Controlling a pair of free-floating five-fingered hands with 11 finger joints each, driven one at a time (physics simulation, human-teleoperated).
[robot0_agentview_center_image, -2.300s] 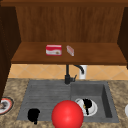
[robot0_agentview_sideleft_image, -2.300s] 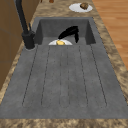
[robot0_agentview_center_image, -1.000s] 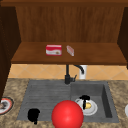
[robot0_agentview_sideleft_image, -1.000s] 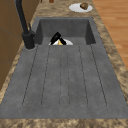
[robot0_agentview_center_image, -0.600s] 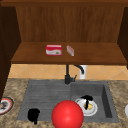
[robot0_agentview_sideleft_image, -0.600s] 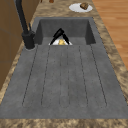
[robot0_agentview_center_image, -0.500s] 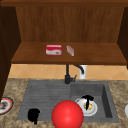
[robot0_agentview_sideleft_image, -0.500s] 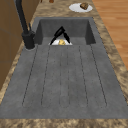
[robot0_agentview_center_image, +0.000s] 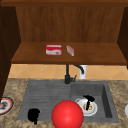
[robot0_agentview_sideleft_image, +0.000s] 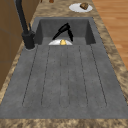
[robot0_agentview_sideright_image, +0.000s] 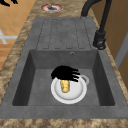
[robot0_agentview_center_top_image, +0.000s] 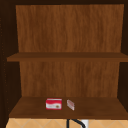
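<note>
Two black hands over the sink rn. Right hand is down in the basin, right over the white plate, palm down, fingers stretched out and pointing down past the yellow food bit on the plate. From the right side cam that hand looks spread, palm by the far end of the yellow piece, fingertips pointing right, past it; can't tell if it's actually touching, nothing looks pinched. Left side cam: same hand tilted, fingers angled down at the plate, yellow bit peeking just under them. Plate sits on the basin floor, toward the front-middle, w/ the yellow thing roughly at its center. Left hand hangs at the front-left edge of the drainboard, well apart from the plate, looks like a dark blob, fingers drooping down, holding nothing that I can see. Big red ball at the front, between the two hands, overlapping the sink's front rim. Black faucet at the back, between drainboard and basin. On the counter left, a red-rimmed plate; far end in the left side cam, another white plate w/ a brown piece. Up on the lower wooden shelf: a red-and-white box and a small pinkish box just beside it.
</note>
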